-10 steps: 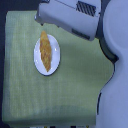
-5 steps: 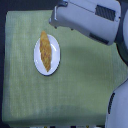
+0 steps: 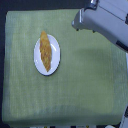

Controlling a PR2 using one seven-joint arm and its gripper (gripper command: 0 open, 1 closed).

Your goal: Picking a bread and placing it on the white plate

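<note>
The golden-orange bread [image 3: 45, 50] lies lengthwise on the white plate [image 3: 38, 62], in the exterior view's left half on the green cloth. Its upper tip pokes slightly past the plate's rim. The robot's white arm [image 3: 102, 22] reaches in from the top right corner, well away from the plate. Its gripper end [image 3: 78, 23] shows only as a blurred white tip, and the fingers cannot be made out.
A green woven cloth [image 3: 80, 80] covers the table. Dark floor borders it on the left and bottom edges. Part of the robot's white body [image 3: 124, 117] shows at the lower right corner.
The arm has drawn back toward the exterior view's upper right, away from the plate. The bread and plate have stayed put.
</note>
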